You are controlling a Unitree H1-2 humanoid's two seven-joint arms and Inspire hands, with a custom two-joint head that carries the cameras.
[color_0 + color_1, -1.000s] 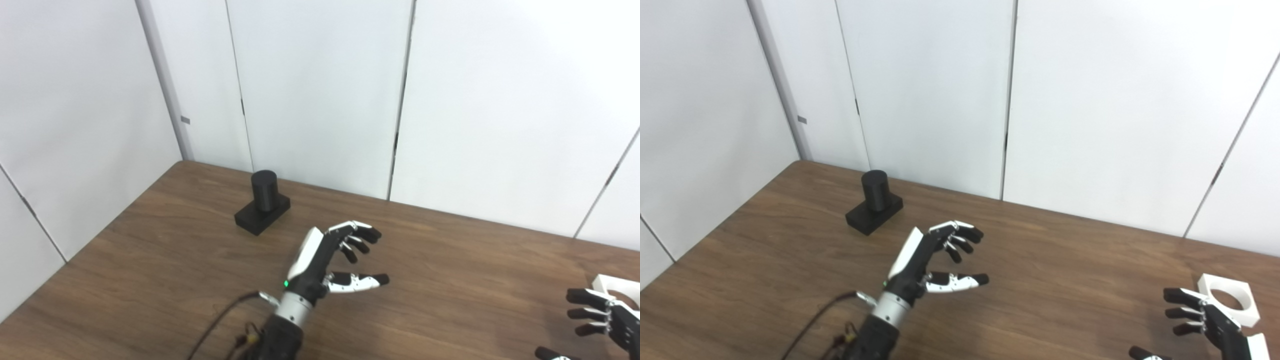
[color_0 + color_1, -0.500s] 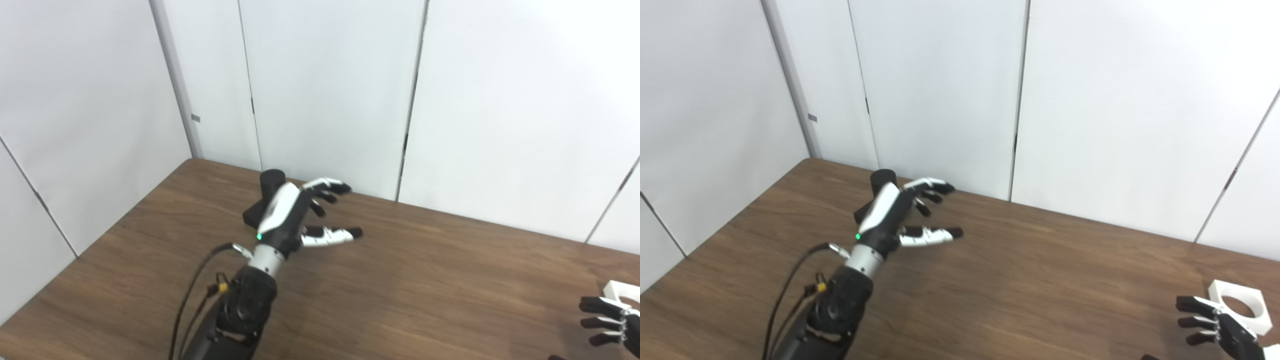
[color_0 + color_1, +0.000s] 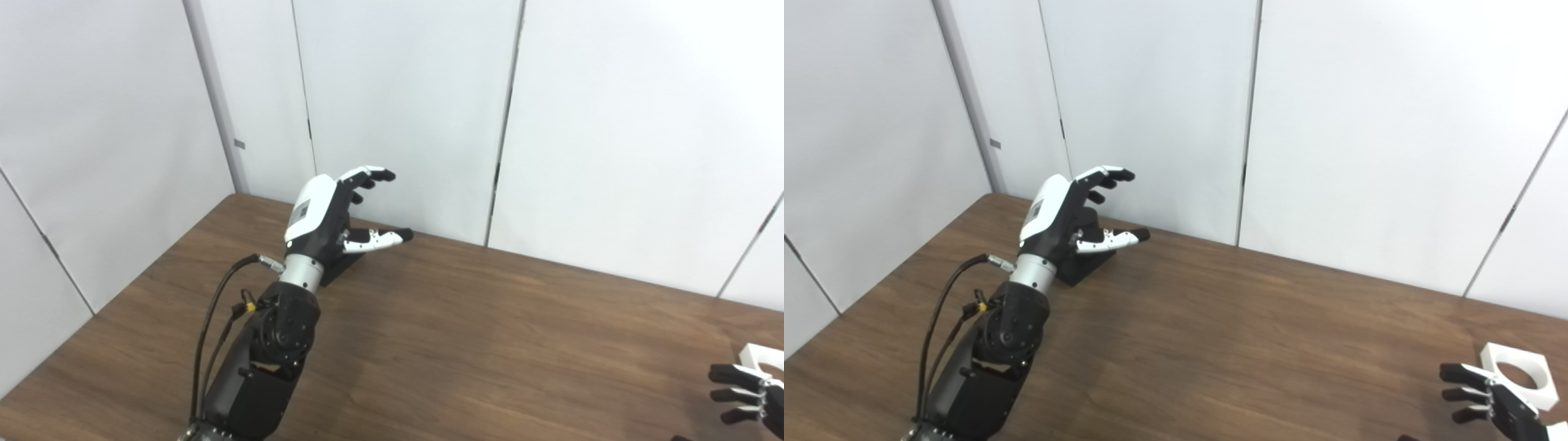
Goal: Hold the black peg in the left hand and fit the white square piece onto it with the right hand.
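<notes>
The black peg on its black base (image 3: 1085, 269) stands at the table's far left, near the wall; only part of the base (image 3: 339, 271) shows behind my left hand. My left hand (image 3: 334, 211) hovers over and in front of the peg, fingers spread and open, holding nothing. The white square piece with a round hole (image 3: 1516, 376) lies flat at the table's right edge. My right hand (image 3: 1488, 401) is just in front of it at the bottom right corner, fingers apart and open, not touching it as far as I can see.
The wooden table (image 3: 490, 343) ends against white wall panels (image 3: 404, 92) right behind the peg. A black cable (image 3: 211, 324) loops off the left forearm.
My left hand has travelled up and back-left from mid-table until it covers the peg. The right hand has barely moved. The camera shifted slightly after the earliest frames.
</notes>
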